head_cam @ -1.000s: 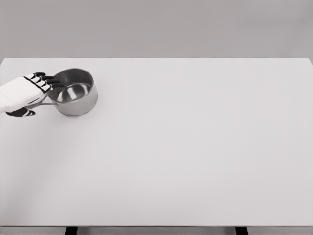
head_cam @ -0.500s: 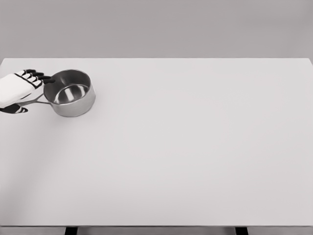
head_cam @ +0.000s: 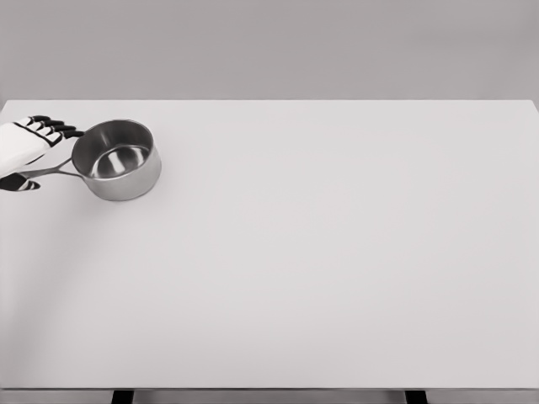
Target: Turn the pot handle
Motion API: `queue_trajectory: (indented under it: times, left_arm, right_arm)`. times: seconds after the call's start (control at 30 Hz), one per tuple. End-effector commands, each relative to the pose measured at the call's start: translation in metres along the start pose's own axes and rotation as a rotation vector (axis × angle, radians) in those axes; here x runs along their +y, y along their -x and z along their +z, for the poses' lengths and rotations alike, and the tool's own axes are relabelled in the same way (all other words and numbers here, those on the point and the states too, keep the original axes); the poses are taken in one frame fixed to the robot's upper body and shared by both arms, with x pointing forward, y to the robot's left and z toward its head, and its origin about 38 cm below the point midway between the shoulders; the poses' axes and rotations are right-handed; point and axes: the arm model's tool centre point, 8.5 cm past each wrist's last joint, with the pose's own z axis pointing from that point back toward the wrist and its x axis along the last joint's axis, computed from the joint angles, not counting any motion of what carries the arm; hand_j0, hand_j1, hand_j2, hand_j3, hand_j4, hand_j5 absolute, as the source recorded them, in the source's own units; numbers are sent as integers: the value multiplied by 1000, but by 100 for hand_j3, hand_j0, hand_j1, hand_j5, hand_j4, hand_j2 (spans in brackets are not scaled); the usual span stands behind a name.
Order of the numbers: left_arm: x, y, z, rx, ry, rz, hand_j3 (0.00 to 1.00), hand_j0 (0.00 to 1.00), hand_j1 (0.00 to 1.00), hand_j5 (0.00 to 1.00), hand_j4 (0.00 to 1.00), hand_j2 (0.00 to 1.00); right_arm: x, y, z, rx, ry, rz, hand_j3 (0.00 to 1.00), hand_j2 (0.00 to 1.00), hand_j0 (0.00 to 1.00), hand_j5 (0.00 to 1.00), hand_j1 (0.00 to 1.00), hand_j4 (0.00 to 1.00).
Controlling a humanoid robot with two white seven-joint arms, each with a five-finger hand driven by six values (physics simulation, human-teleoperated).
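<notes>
Pot [head_cam: 117,159] stands upright and empty at the far left of the surface [head_cam: 337,252], near the back edge. Its thin handle [head_cam: 52,172] runs out from the left side of the wall toward the picture's left edge, tilting slightly toward the robot. The left hand [head_cam: 25,150] sits over the outer end of that handle, partly cut off by the frame, dark fingertips [head_cam: 59,128] reaching toward the rim and the thumb showing below the handle. It appears to be open around the handle, though the contact itself is hidden under the palm. The right hand is out of view. As a judgement, the turn looks under way, with the handle pointing left; how much rotation is left I cannot tell
</notes>
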Motion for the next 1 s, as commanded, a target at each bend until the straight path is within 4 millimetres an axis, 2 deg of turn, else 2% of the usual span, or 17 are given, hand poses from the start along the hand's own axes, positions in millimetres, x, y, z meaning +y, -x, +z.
queue_trajectory:
  times: [0.0, 0.23, 0.63, 0.97]
  left_arm:
    - [-2, 4, 1, 11, 2, 12, 100, 100, 100, 100, 100, 100]
    - [-2, 12, -6, 37, -11, 44, 100, 100, 100, 100, 100, 100]
    - [-12, 27, -17, 91, -9, 121, 100, 100, 100, 100, 100, 100]
    - [-7, 37, -21, 119, -21, 141, 100, 100, 100, 100, 100, 100]
  right_arm:
    - [0, 0, 0, 1, 0, 0, 100, 100, 100, 100, 100, 100]
    - [0, 0, 0, 1, 0, 0, 100, 100, 100, 100, 100, 100]
    - [0, 0, 0, 1, 0, 0, 100, 100, 100, 100, 100, 100]
    - [0, 0, 0, -1, 0, 0, 100, 100, 100, 100, 100, 100]
